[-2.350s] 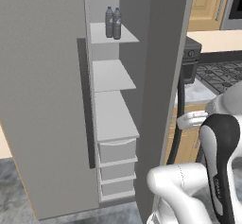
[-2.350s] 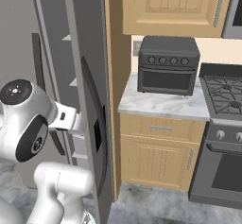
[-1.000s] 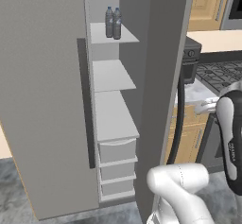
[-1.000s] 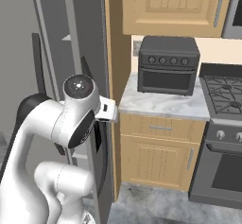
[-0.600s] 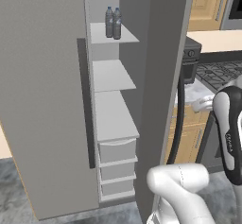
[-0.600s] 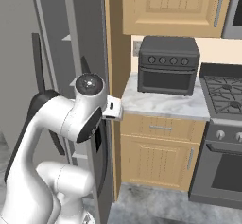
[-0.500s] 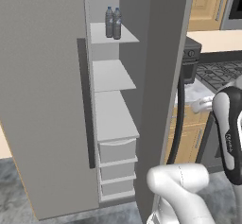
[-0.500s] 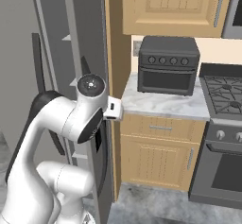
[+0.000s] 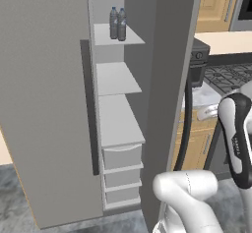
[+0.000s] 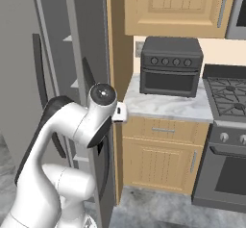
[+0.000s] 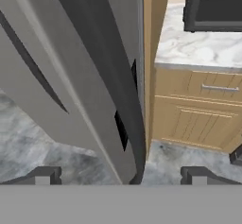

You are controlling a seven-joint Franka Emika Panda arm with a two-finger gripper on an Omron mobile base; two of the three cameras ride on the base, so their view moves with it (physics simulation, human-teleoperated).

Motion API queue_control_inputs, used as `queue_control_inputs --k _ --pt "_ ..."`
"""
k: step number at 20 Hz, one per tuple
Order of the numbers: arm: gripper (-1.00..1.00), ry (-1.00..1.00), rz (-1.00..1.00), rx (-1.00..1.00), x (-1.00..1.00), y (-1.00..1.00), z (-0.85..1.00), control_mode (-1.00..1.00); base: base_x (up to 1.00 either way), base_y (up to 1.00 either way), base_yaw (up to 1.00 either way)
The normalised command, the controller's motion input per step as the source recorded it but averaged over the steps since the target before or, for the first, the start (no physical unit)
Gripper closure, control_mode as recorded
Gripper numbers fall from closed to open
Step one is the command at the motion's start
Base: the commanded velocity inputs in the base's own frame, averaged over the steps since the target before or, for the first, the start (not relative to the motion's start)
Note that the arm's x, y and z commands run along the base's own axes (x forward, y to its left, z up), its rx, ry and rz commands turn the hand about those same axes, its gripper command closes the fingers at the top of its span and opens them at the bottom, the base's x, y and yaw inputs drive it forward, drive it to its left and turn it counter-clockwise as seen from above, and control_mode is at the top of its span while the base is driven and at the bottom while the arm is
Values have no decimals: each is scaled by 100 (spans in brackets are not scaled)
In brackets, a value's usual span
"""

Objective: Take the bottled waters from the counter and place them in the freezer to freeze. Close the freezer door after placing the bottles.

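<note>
Since both bottled waters (image 9: pixel 117 23) already stand on the freezer (image 9: pixel 115 129)'s top shelf, far left, only closing remains: the gripper (image 11: pixel 118 176), fingers apart and empty, must reach left behind the open freezer door (image 9: pixel 47 104).

Black toaster oven (image 10: pixel 170 66) against the wall, beside a stove (image 10: pixel 226 97) with dark grates. Wooden wall cabinet (image 10: pixel 173 6) above; grey mottled floor (image 11: pixel 42 147) below.
</note>
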Motion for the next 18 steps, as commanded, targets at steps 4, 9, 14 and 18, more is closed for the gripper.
queue_control_inputs --k 4,9,14,18 --pt "-100 3 11 0 39 7 -25 -100 0 0 0" --pt "-100 2 16 0 52 1 -13 -100 0 0 0" --pt "-100 0 15 0 48 0 -11 -100 0 0 0" --pt "-100 0 16 0 41 0 -16 -100 0 0 0"
